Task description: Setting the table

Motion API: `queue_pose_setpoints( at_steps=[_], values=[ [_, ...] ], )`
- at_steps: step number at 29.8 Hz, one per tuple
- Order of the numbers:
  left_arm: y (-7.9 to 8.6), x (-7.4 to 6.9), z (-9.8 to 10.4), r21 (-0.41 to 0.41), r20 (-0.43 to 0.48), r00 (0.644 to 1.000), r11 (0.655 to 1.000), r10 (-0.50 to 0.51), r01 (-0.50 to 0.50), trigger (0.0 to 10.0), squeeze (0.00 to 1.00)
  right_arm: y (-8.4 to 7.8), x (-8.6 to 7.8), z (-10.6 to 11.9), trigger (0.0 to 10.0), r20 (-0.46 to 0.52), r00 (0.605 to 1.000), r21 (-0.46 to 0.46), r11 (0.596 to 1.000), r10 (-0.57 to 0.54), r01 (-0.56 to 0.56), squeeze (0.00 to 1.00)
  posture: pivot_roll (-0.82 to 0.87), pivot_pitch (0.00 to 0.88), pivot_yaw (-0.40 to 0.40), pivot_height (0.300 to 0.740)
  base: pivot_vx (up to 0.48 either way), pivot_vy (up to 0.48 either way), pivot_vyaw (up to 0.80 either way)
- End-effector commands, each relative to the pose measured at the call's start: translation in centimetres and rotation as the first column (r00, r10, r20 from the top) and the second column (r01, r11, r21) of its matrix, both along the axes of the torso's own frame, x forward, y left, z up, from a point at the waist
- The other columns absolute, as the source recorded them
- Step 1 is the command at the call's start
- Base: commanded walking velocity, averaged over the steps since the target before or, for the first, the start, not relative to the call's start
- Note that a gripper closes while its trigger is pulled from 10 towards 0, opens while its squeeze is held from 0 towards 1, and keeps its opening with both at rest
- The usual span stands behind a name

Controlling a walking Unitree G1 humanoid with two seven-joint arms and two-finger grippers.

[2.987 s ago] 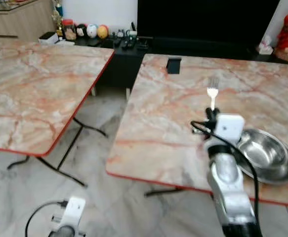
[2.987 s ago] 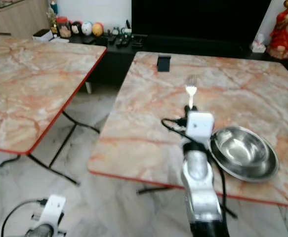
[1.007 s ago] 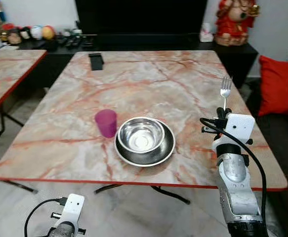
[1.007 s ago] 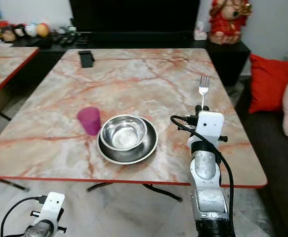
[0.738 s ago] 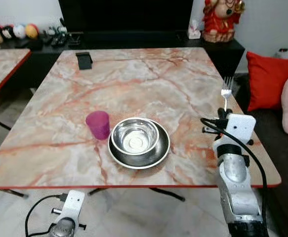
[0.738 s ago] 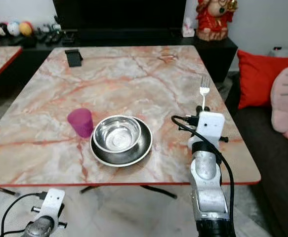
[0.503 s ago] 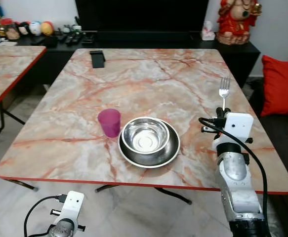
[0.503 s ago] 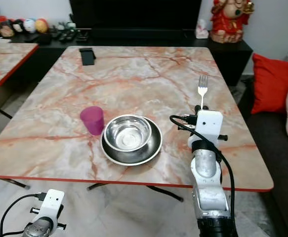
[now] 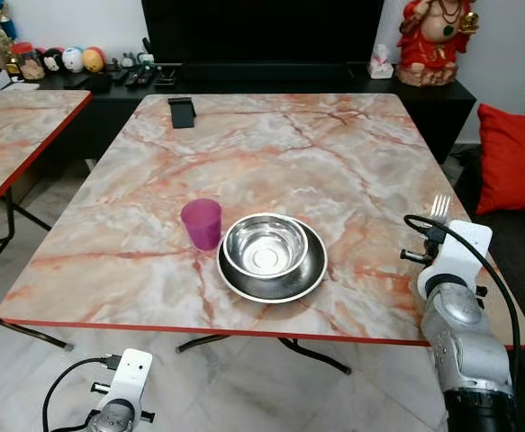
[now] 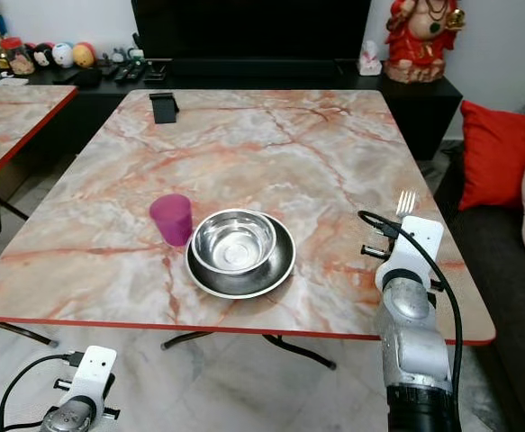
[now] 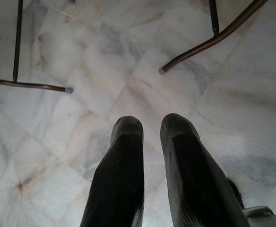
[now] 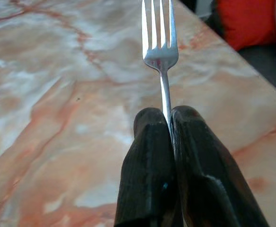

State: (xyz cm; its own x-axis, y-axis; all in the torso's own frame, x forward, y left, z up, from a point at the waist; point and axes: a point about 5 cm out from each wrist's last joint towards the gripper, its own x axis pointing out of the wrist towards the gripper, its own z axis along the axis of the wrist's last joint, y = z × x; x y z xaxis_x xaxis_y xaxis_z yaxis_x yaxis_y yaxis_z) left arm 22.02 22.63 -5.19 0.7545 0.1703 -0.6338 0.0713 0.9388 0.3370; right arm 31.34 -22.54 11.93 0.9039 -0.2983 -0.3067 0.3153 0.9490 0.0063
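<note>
A silver fork stands tines-up in my right gripper, which is shut on its handle. In the left eye view the fork pokes up above the white wrist box, over the right edge of the marble table. Left of it a steel bowl sits in a steel plate, and a purple cup stands just left of those. My left gripper hangs low over the tiled floor, fingers slightly apart with nothing between them.
A small black stand sits at the table's far left corner. A second marble table is to the left. A red cushion and sofa lie to the right. A black cabinet with a red statue runs along the back.
My right arm has come lower with the fork, still near the table's right edge. The camera view shifted slightly.
</note>
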Motion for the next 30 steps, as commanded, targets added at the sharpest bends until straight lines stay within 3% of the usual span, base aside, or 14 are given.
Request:
queue_pose_setpoints(
  at_steps=[1,5,13,23,30],
  values=[
    [0.3,-0.1,0.0,-0.001,-0.001,1.000,1.000,0.009,-0.009,10.0,0.00,0.2,0.5,0.2,10.0,-0.031,0.999,0.018,0.999,0.042,-0.041,0.00,0.00,0.000,0.035,0.740,0.000,0.000,0.00],
    [0.2,0.0,0.1,-0.001,0.004,1.000,1.000,0.006,-0.006,10.0,0.00,1.0,0.8,0.2,10.0,-0.082,0.991,0.081,0.991,0.110,-0.103,0.00,0.00,0.000,0.034,0.740,0.000,0.000,0.00],
    [0.2,0.2,0.2,-0.001,0.012,1.000,1.000,0.000,0.000,10.0,0.00,2.4,1.5,-0.2,10.0,-0.184,0.970,0.089,0.985,0.160,-0.146,0.00,0.00,0.000,0.032,0.740,0.000,0.000,0.00],
    [0.3,0.6,0.5,0.001,0.025,1.000,1.000,0.000,0.000,10.0,0.00,6.7,1.9,-0.1,10.0,-0.218,0.947,0.165,0.966,0.234,-0.201,0.00,0.00,0.000,0.034,0.740,0.000,0.000,0.00],
    [0.2,0.4,0.4,-0.001,0.025,1.000,1.000,0.004,-0.004,10.0,0.00,7.2,1.4,-0.5,10.0,-0.235,0.945,0.169,0.967,0.230,-0.193,0.00,0.00,0.000,0.034,0.740,0.000,0.000,0.00]
  ],
)
